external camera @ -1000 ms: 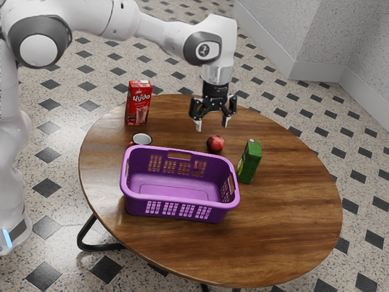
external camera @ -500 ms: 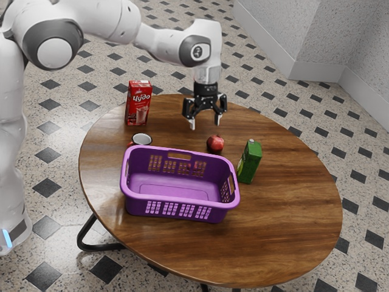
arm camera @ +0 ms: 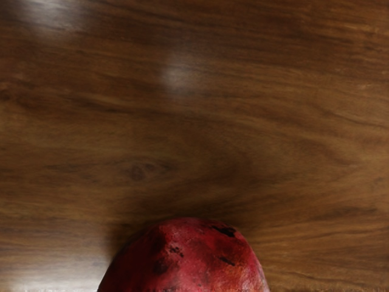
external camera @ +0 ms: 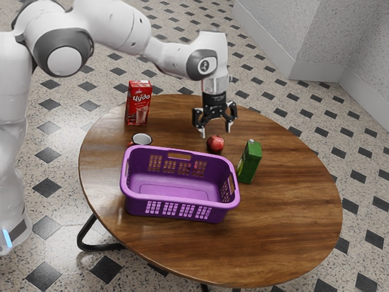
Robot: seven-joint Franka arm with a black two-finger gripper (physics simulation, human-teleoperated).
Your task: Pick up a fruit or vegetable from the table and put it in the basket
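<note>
Below the wide-spread claw (external camera: 216, 133), 1 red fruit (external camera: 215, 144) sits just outside 1 purple basket (external camera: 176, 199).

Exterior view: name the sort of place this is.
Perhaps a simulated kitchen or dining corner: a round wooden table bears a red drink carton and a mug, over a checkered tile floor.

Basket (external camera: 137, 205) purple; fruit (arm camera: 191, 261) red, dark-flecked; table (external camera: 285, 207) brown-grained; carton (external camera: 251, 162) green.
</note>
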